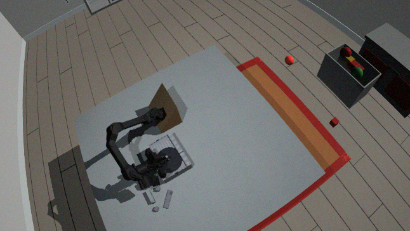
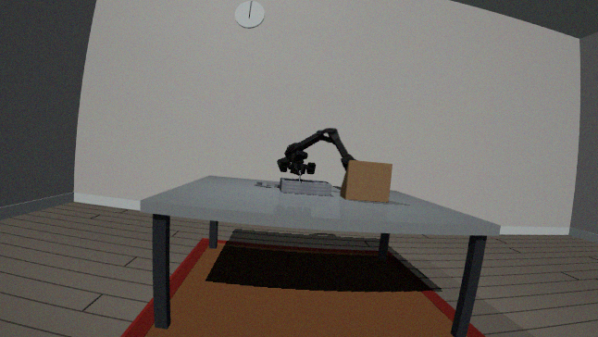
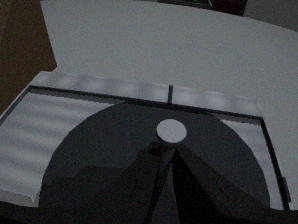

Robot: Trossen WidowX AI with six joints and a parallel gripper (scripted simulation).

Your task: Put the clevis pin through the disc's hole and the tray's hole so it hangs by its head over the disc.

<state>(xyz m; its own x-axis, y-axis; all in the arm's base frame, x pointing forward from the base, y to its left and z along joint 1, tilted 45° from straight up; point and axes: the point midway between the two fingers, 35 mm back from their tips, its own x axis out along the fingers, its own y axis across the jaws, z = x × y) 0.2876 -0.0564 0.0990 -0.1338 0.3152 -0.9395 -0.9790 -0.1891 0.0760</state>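
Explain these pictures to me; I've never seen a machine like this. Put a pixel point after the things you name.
The machine is one black jointed arm (image 1: 111, 134) (image 2: 330, 132) ending in a two-fingered hand (image 1: 165, 158) (image 2: 300, 172) (image 3: 165, 149). One picture looks down from above, one looks across the room at the table (image 1: 247, 127) (image 2: 241, 208), and one comes from the arm's wrist.

On the table are a tray (image 1: 190, 165) (image 2: 305, 187) (image 3: 35, 125) holding a wide dark disc (image 1: 178, 157) (image 3: 90, 145), a brown panel (image 1: 169, 117) (image 2: 368, 181) (image 3: 20, 50), and a few small grey pieces (image 1: 167, 199).

The hand is closed on a pin (image 1: 167, 157) (image 2: 300, 178) (image 3: 171, 131), its round head uppermost, above the disc.
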